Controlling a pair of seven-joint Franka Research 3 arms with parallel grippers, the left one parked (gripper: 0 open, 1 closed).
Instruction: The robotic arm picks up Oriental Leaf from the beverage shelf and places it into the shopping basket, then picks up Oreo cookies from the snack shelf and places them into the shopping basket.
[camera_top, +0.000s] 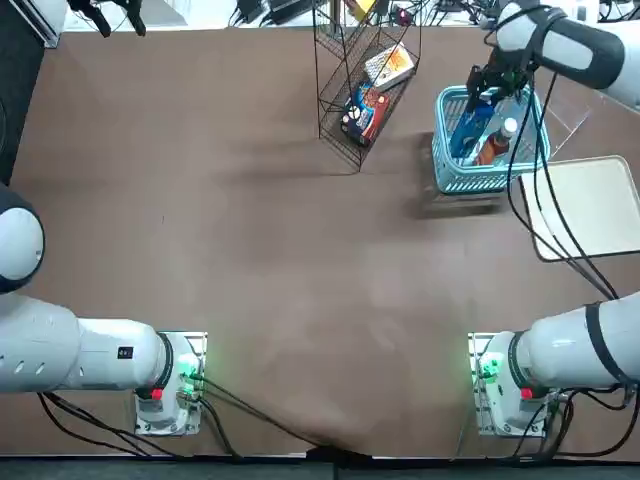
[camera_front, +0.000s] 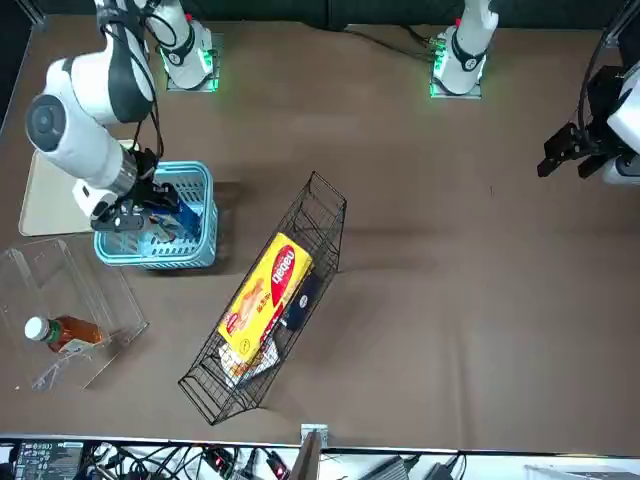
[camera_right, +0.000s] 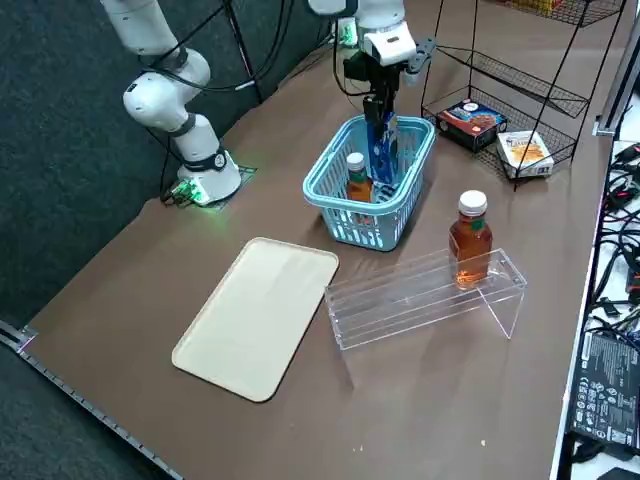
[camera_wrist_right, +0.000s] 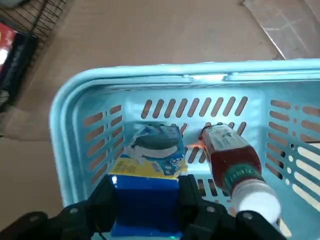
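Right wrist view: the glossy blue printed Oreo box (camera_wrist_right: 150, 155) is gripped between the two black fingers of the right gripper (camera_wrist_right: 147, 197), and is held inside the turquoise basket (camera_wrist_right: 145, 75). Beside it in the basket, the Oriental Leaf bottle (camera_wrist_right: 232, 162) is seen, its clear body filled with amber-brown tea and topped by a smooth white cap. Rounded slots are cut through the basket's plastic walls beneath a thick rim.

In the right side view, another amber bottle (camera_right: 470, 240) is borne upright by the slanted shelf (camera_right: 420, 298) of clear acrylic. Near the basket, a flat cream tray (camera_right: 258, 315) with rounded corners is laid. In the front view, a bright yellow box (camera_front: 266, 298) is carried by the tiered rack (camera_front: 325, 215), which is formed of thin black wire mesh.
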